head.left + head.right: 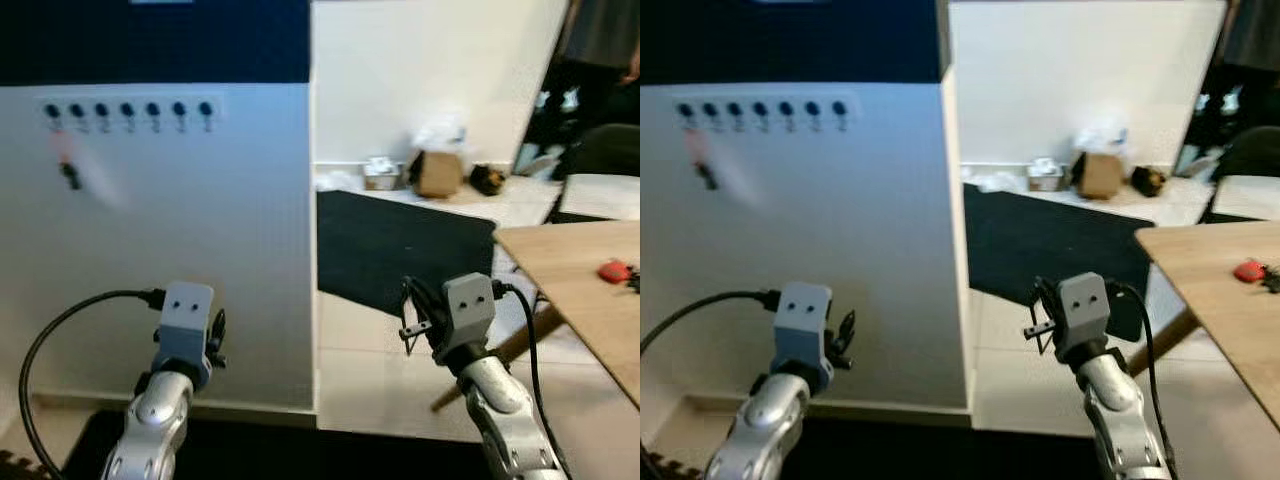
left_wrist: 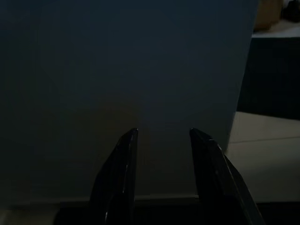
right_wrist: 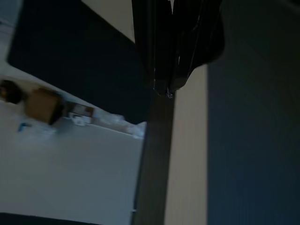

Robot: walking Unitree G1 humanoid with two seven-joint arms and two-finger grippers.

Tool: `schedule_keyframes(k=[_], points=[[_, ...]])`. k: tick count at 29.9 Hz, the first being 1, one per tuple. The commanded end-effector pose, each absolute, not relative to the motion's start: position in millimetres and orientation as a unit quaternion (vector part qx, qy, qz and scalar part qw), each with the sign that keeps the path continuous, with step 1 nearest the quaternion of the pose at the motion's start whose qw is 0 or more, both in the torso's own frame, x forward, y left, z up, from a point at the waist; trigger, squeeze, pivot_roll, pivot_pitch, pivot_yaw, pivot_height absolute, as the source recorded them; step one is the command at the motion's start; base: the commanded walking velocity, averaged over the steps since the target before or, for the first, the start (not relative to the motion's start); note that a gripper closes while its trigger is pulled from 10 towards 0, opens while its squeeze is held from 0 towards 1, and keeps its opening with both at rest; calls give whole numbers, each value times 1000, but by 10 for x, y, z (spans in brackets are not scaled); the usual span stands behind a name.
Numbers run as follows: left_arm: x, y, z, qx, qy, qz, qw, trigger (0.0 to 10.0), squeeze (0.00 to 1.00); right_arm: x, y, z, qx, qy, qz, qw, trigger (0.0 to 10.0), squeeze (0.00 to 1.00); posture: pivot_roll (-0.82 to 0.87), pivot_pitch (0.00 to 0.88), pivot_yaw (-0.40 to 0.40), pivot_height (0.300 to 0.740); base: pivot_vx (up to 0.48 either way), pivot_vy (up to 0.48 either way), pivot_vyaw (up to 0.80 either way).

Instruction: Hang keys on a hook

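Note:
A row of several dark hooks point(image 1: 127, 112) runs along the top of a white panel point(image 1: 200, 230) ahead on the left. A blurred reddish and dark item point(image 1: 66, 165) hangs below the leftmost hook. A red-tagged bunch of keys point(image 1: 614, 270) lies on the wooden table point(image 1: 570, 270) at the far right. My left gripper point(image 1: 216, 336) is low in front of the panel, and the left wrist view shows its fingers point(image 2: 123, 159) apart and empty. My right gripper point(image 1: 410, 315) is raised beside the panel's right edge, its fingers point(image 3: 161, 70) pressed together with nothing seen between them.
A dark mat point(image 1: 400, 245) covers the floor past the panel. A cardboard box point(image 1: 437, 172) and small clutter sit along the back wall. A dark chair point(image 1: 605, 150) stands at the back right. Pale floor tiles point(image 1: 370, 370) lie between me and the table.

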State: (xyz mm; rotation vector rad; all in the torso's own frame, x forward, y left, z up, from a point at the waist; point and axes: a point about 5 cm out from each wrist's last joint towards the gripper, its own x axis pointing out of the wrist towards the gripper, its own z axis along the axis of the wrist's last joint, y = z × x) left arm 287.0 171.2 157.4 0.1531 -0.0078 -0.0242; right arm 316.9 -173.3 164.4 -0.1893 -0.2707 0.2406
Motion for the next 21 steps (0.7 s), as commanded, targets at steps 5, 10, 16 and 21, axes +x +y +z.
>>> schedule_keyframes(k=[5,10,16,21], points=[[2874,1699,1545,93,3,-23,995,10000,0,3162,-1732,1602,-87,-126,118,981,10000,0,41,111,50,740,0,0,0],[2877,1703,1545,93,3,-24,995,10000,0,3162,-1727,1599,-86,-127,118,981,10000,0,41,109,53,740,0,0,0],[2885,1692,1548,92,4,-28,995,10000,0,3161,-1722,1594,-86,-126,119,981,10000,0,39,107,54,740,0,0,0],[2883,1682,1544,84,7,-28,996,10000,0,3157,-1722,1593,-85,-126,120,981,10000,0,39,110,54,740,0,169,0]])
